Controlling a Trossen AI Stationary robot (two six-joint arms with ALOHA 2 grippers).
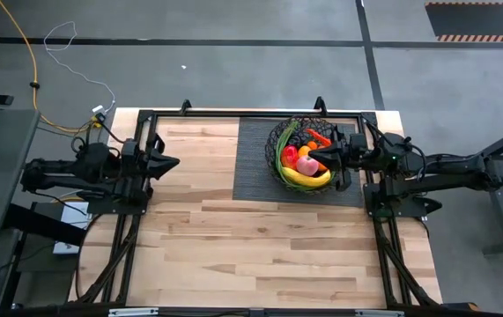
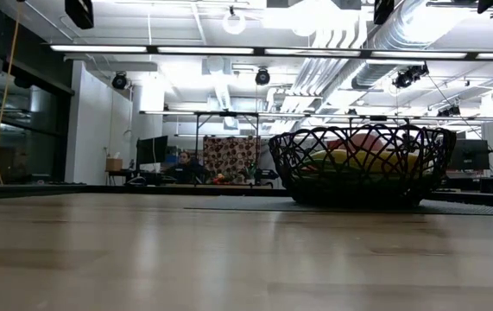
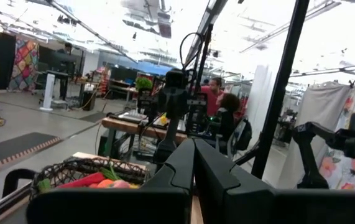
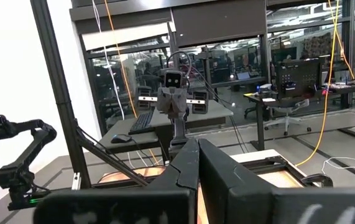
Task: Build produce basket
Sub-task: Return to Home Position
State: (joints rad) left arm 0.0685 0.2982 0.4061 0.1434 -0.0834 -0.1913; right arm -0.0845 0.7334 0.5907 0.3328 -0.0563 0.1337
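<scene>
Atop mat point(image 1: 255, 176), basket point(image 1: 273, 141); overhead view reveals banana point(image 1: 308, 179), carrot point(image 1: 319, 136) inside.

You look out on open workshop hall. Grey concrete floor point(image 1: 233, 88); black tape line point(image 1: 189, 41) crosses it beyond far edge of light wood tabletop point(image 1: 216, 246). Yellow cable point(image 1: 18, 46) trails off past far left corner, striped hazard mat point(image 1: 480, 37) past far right. Overhead: strip lights point(image 2: 229, 49), white ducts point(image 2: 350, 34), bare ceiling. Behind: patterned cloth point(image 2: 231, 155), person point(image 2: 183, 160) seated near monitor point(image 2: 151, 151). Right wrist view: glass wall point(image 4: 227, 62), keyboard point(image 4: 141, 121) on desk, office chair point(image 4: 289, 106).
</scene>
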